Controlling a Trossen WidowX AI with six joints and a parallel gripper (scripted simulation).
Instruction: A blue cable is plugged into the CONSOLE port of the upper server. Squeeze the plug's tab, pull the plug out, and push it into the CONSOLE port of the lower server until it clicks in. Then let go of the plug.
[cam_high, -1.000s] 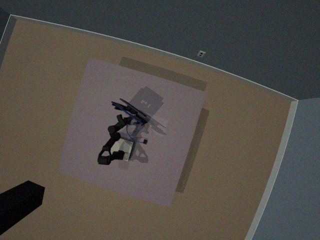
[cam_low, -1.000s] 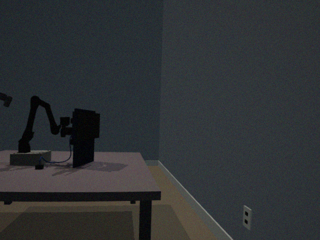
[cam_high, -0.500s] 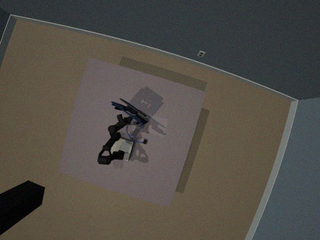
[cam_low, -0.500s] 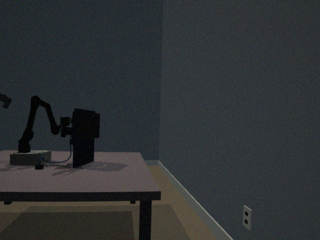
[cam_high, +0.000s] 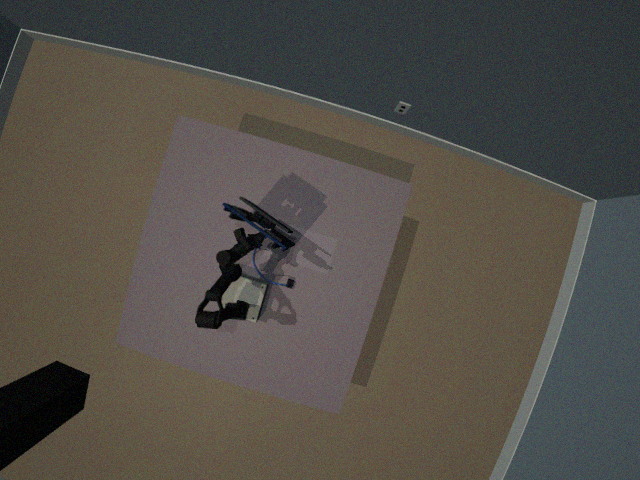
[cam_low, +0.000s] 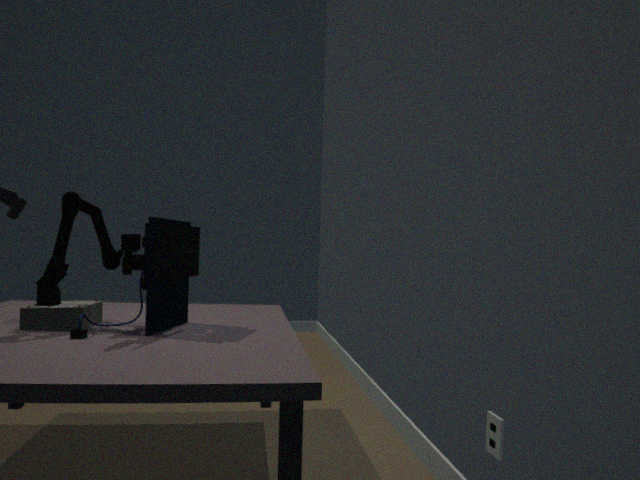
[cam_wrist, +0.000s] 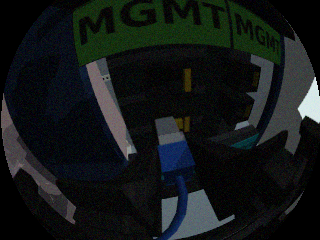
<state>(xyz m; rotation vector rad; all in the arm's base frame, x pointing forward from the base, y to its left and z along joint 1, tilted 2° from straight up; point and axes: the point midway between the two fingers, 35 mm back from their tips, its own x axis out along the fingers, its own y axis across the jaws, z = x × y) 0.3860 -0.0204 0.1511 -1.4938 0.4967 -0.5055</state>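
Squeezing the blue plug (cam_wrist: 176, 159), the pincer (cam_wrist: 170, 140) is shut on it, right in front of the dark ports. The plug's grey tip points at the ports, but I cannot tell if it is inside one. A blue cable (cam_high: 254, 259) (cam_low: 140, 304) (cam_wrist: 182, 205) hangs from the plug and bends down to a small black block (cam_high: 291, 282) (cam_low: 78, 334) on the pink bench (cam_high: 320, 361) (cam_low: 206, 361). Big "MGMT" letters sit on a green label (cam_wrist: 150, 37) above the ports. The black arm (cam_high: 223, 281) (cam_low: 63, 235) reaches to the tall dark rack (cam_low: 168, 304).
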